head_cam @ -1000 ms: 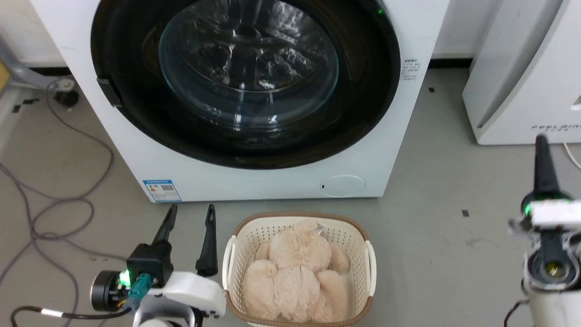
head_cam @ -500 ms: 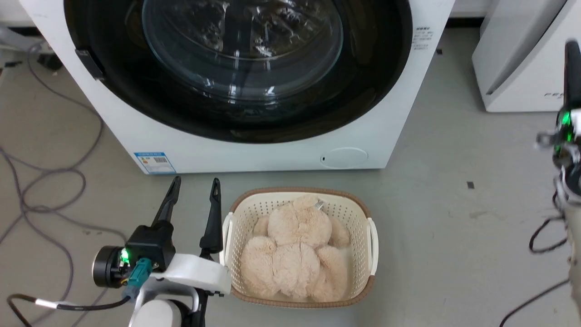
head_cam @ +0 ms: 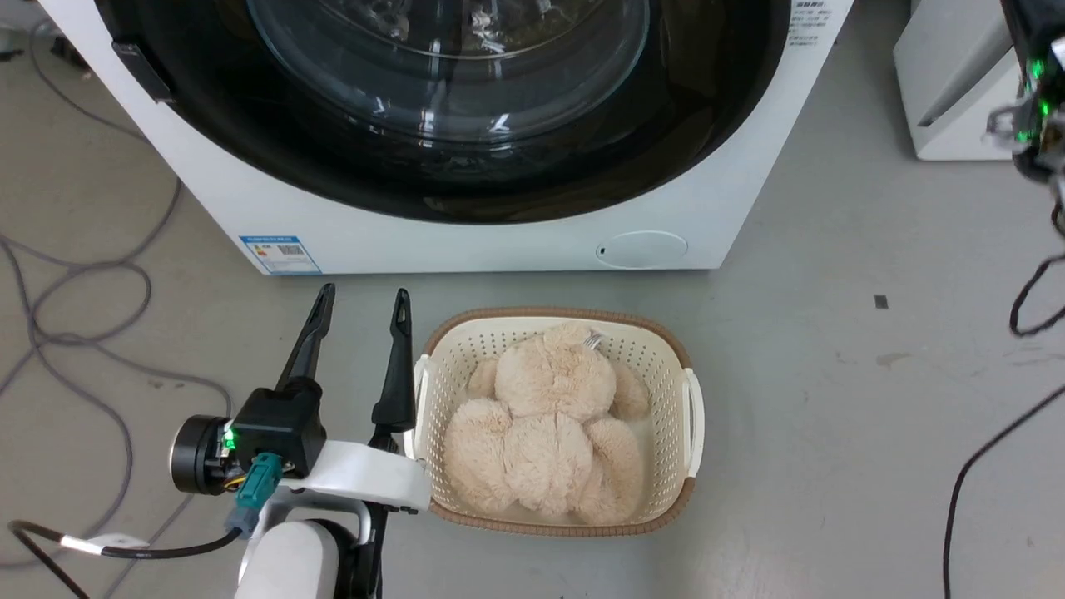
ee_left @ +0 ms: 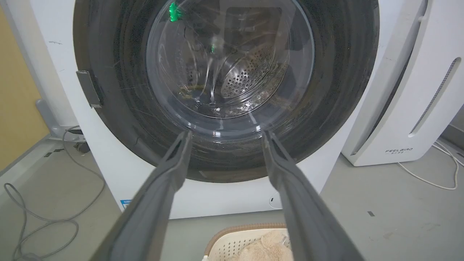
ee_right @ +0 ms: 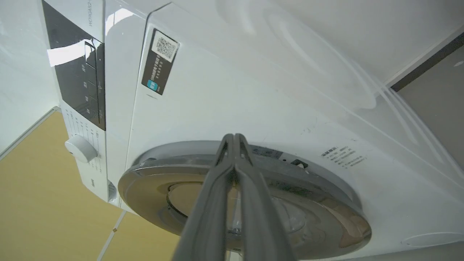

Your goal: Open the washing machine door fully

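The washing machine [head_cam: 466,245] is white, and its round glossy black door [head_cam: 449,162] stands slightly ajar. A grey tab [ee_left: 88,88] sits on the door's left rim. My left gripper [head_cam: 362,295] hovers well above the floor just left of the basket, open and holding nothing. In the left wrist view it [ee_left: 226,134] points at the door's [ee_left: 224,72] glass bowl from a distance. My right gripper [ee_right: 233,137] is shut on nothing, aimed at the door's [ee_right: 308,203] edge from the side. Its wrist [head_cam: 1032,100] shows at the upper right.
A cream basket [head_cam: 689,416] with a beige plush bear [head_cam: 549,416] stands on the floor in front of the machine. Grey cables [head_cam: 75,308] loop at the left. A white FEELBIRD appliance [ee_left: 409,108] stands to the machine's right, and black cables [head_cam: 990,449] hang there.
The camera has tipped down, so the whole picture slid up. Beyond that shift, my right arm has risen from the lower right to the upper right. The door stays slightly ajar.
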